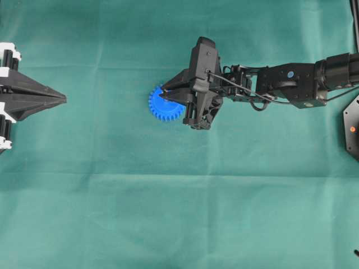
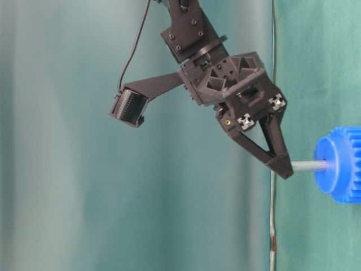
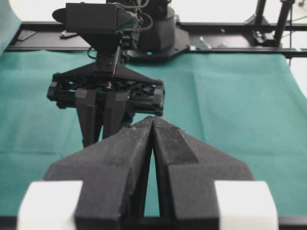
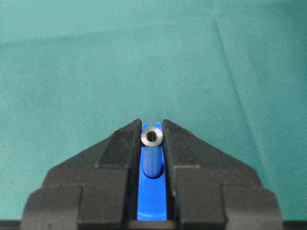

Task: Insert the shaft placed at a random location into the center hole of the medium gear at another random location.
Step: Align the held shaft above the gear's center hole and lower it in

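Note:
The blue medium gear lies flat on the green cloth just left of centre. The silvery shaft stands upright with its lower end in the gear's hub, so the center hole is hidden by it. My right gripper is over the gear and shut on the shaft's upper end. In the right wrist view the shaft's ring-shaped top sits between the fingertips, with the gear below. My left gripper is shut and empty at the far left, its tips pointing toward the right arm.
The right arm stretches in from the right edge. A black base piece sits at the right edge. A black frame rail runs along the table's far side in the left wrist view.

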Action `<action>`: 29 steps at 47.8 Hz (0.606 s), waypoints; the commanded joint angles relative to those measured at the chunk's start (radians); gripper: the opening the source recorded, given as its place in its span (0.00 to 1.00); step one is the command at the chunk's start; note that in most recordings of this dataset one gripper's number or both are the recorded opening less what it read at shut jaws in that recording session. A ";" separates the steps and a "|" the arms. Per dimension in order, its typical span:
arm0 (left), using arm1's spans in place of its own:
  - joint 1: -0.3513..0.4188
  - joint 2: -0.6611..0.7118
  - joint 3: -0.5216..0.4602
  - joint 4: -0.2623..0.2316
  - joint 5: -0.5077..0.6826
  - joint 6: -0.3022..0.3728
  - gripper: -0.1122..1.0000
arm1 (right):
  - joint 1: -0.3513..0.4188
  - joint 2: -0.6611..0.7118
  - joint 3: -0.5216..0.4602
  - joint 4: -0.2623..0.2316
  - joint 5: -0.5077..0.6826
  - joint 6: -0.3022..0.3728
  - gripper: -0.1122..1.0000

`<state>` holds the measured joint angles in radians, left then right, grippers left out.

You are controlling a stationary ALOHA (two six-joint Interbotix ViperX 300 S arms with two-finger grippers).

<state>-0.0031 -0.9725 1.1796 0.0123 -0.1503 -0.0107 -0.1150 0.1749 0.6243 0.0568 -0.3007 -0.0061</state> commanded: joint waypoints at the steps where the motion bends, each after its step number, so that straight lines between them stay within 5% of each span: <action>1: 0.003 0.003 -0.025 0.003 -0.005 0.000 0.10 | 0.005 -0.003 -0.011 0.003 -0.021 0.009 0.22; 29: 0.003 0.005 -0.023 0.003 0.003 0.002 0.10 | 0.014 0.055 -0.012 0.003 -0.041 0.025 0.22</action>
<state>-0.0015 -0.9725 1.1796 0.0123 -0.1427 -0.0107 -0.1120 0.2500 0.6243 0.0568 -0.3267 0.0015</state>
